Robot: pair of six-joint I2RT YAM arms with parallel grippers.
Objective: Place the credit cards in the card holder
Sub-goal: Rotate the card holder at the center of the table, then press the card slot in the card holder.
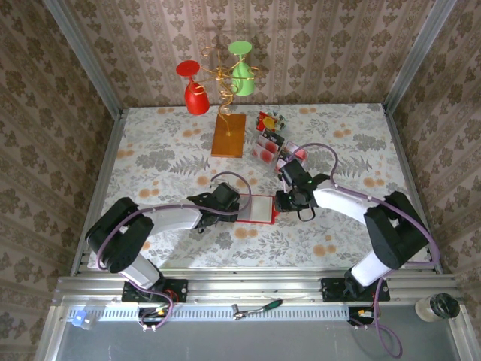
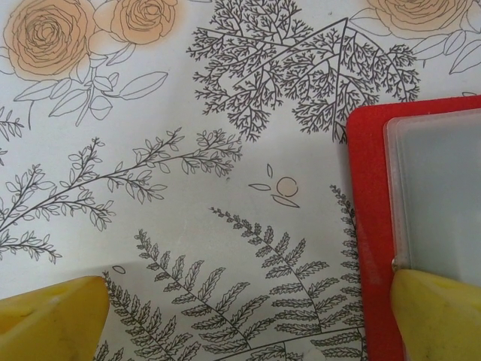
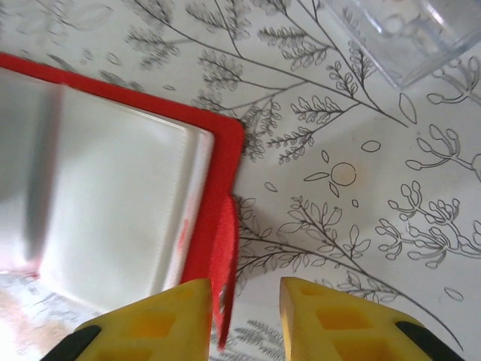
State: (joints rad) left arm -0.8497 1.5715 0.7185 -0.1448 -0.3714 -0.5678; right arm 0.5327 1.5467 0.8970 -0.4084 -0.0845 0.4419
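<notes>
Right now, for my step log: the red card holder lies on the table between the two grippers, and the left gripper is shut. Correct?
No: the left gripper is wide open, its yellow fingers far apart in the left wrist view. The red card holder does lie on the table between it and the right gripper.

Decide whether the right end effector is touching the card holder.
Cannot tell. Right wrist view: the card holder's raised edge sits between the right end effector's fingers, close to one; neither contact nor gap is plain.
</notes>
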